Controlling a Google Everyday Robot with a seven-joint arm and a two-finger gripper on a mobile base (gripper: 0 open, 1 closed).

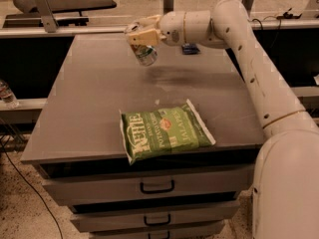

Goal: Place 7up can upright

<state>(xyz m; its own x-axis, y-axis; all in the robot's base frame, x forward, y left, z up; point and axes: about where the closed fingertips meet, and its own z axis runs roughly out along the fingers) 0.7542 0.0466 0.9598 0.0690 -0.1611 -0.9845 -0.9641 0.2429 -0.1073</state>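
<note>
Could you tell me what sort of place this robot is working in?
Probably a lab or workshop: a grey drawer cabinet serves as table, workbenches stand behind it, and a cable trails across the floor. The gripper holds the 7up can above the cabinet's far side.

the chip bag [167, 133] reads "kettle", "potato chips" and "jalapeño".
</note>
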